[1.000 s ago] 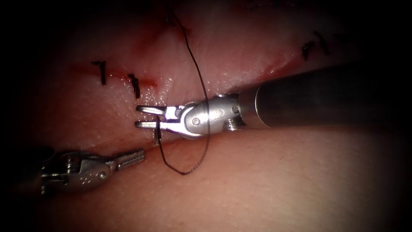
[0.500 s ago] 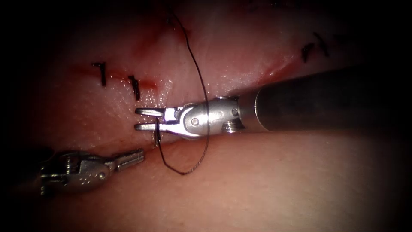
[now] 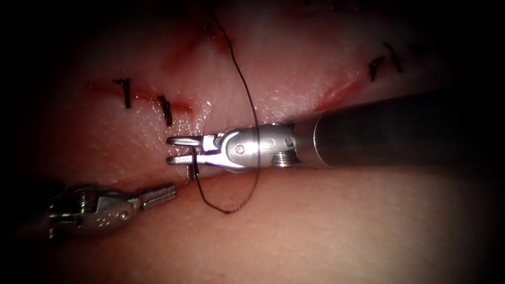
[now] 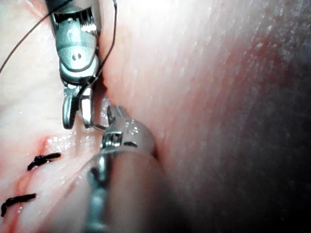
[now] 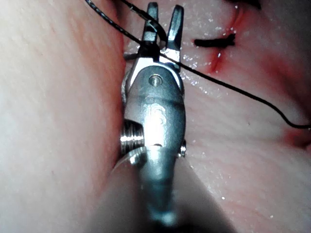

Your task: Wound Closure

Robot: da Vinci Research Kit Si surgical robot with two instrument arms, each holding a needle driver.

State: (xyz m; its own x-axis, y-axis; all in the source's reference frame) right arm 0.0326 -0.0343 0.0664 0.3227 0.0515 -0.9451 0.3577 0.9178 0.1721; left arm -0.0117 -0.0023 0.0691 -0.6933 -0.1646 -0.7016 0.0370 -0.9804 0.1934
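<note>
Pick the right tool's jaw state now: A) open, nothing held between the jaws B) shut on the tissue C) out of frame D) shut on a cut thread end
A: the right tool shows two separate jaws with a clear gap; the thread drapes across its wrist and over the lower jaw into the gap, and the gap shows again in the right wrist view.

Shiny metal claw (image 3: 178,150), glistening tissue (image 3: 326,221)
</note>
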